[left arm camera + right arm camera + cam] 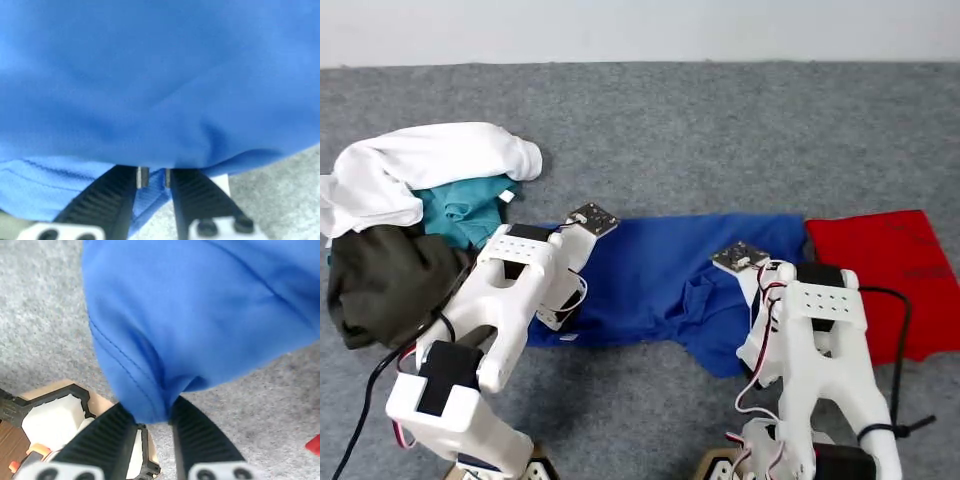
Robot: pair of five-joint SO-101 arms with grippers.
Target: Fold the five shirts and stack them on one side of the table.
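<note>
— What lies around the blue shirt (660,270)?
— It is spread, rumpled, across the middle of the grey counter (720,120). At 3 o'clock a red shirt (880,275) lies flat, a neat rectangle, its edge meeting the blue one. From 9 to 10 o'clock three more are bunched together. A white shirt (420,165) is rolled on top, a teal shirt (470,210) is tucked beside it, and a dark shirt (380,285) is crumpled toward 8 o'clock.
— Anything in the way?
— The left arm (490,320) stands over the blue shirt's 8 o'clock corner and overlaps the dark shirt's edge. The right arm (815,330) covers the stretch next to the red shirt.
— And the claws?
— The left claw (153,177) is closed on a fold of blue cloth, which drapes over its ribbed black fingers (110,195). The right claw (150,412) pinches a hem with a double line of stitching.
— Textures?
— The counter looks like rough, speckled felt. The blue cloth is smooth, with a fine knit showing near the left claw.
</note>
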